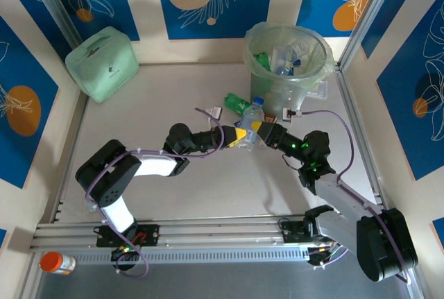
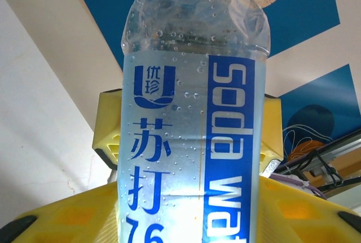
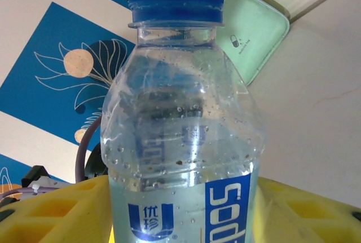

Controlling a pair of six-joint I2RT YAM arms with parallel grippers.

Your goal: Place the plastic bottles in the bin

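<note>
Soda bottle (image 1: 253,113) upright over mid desk (image 1: 173,198), near the bin (image 1: 276,89). Left tool (image 1: 243,137) clamps its lower body and right tool (image 1: 261,130) is closing on it, likely a handover. Next: left releases, right carries it over the rim. Green bottle (image 1: 236,101) lies just behind

The top camera looks steeply down from above the near edge of the tabletop (image 1: 173,195), taking in all four edges. The left wrist camera sits right against the bottle (image 2: 192,113) clamped in the left tool (image 2: 192,226), looking up along it past the right edge. The right wrist camera, equally close behind the right tool (image 3: 180,220), faces the case (image 3: 254,34) at the far left corner. All three share that bottle.
</note>
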